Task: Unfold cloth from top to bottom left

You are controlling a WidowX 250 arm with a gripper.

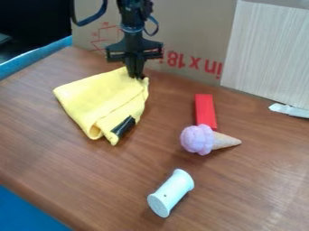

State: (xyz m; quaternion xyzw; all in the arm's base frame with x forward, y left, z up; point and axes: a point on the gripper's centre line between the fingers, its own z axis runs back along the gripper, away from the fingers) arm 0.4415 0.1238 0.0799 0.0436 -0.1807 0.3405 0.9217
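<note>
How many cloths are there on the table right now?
1: the yellow cloth, folded, on the upper-left part of the table, with the gripper at its upper right corner. Anything tucked inside or under its folds would be hidden.

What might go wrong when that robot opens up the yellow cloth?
The gripper is at the top end of the yellow cloth, so it might catch several folded layers and drag the whole bundle. Pulled too far bottom left, the cloth could slide over the edge of the table.
</note>
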